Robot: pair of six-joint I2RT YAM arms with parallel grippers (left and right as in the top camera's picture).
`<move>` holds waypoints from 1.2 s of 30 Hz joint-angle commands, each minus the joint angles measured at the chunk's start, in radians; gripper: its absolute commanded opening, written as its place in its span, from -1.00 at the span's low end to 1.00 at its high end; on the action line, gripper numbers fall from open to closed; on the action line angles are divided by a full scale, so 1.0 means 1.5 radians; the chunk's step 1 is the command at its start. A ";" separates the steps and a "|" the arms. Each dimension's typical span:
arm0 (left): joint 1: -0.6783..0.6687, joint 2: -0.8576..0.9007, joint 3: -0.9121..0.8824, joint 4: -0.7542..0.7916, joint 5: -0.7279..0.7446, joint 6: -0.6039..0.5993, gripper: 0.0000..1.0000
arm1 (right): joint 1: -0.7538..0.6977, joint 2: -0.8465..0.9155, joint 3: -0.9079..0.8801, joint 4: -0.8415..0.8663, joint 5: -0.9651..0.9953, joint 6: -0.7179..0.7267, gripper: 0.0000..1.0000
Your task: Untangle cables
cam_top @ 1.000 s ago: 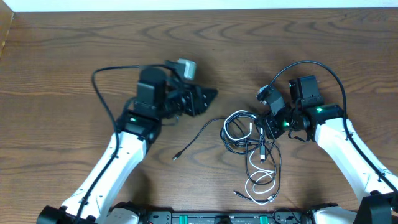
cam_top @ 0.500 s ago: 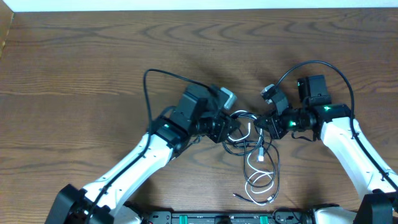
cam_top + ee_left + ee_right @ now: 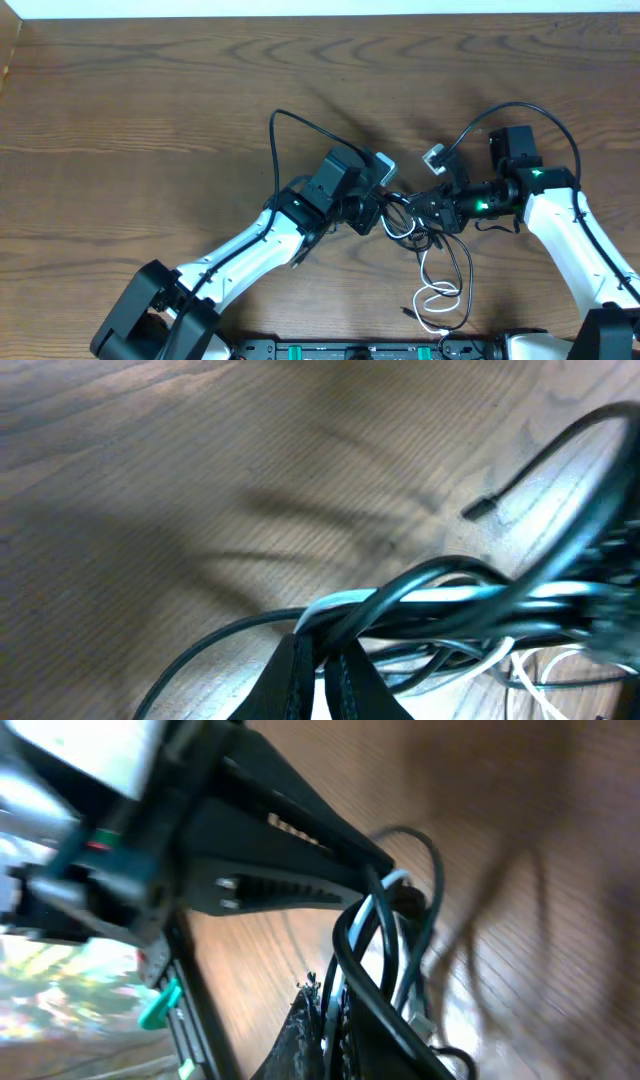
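Left gripper (image 3: 322, 662) reached cables (image 3: 450, 605), now clamped on them; right gripper (image 3: 428, 208) clenched on same bundle.

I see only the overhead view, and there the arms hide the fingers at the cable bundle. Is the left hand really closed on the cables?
Observer: Yes. The left wrist view shows the left hand shut on the cables, black and white strands together.
Operator: And the right hand?
Observer: The right wrist view shows the right hand shut on the same bundle, close beside the left fingers.
Operator: Is any plug free?
Observer: One black plug end shows loose, apart from the left hand.
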 commanded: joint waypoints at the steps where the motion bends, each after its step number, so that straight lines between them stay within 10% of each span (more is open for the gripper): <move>1: 0.002 0.022 -0.001 0.000 -0.039 0.004 -0.85 | -0.020 -0.013 0.001 -0.007 -0.176 -0.025 -0.98; 22: 0.003 0.064 -0.001 0.011 -0.090 -0.001 -0.85 | -0.120 -0.013 0.001 0.161 -0.397 0.198 -0.98; 28: 0.003 0.065 -0.002 -0.006 -0.090 -0.001 -0.85 | -0.186 -0.013 0.001 0.521 -0.397 0.495 -0.98; 36: 0.003 0.066 -0.003 -0.027 -0.090 -0.004 -0.85 | -0.308 -0.013 0.006 1.370 -0.341 1.031 -0.98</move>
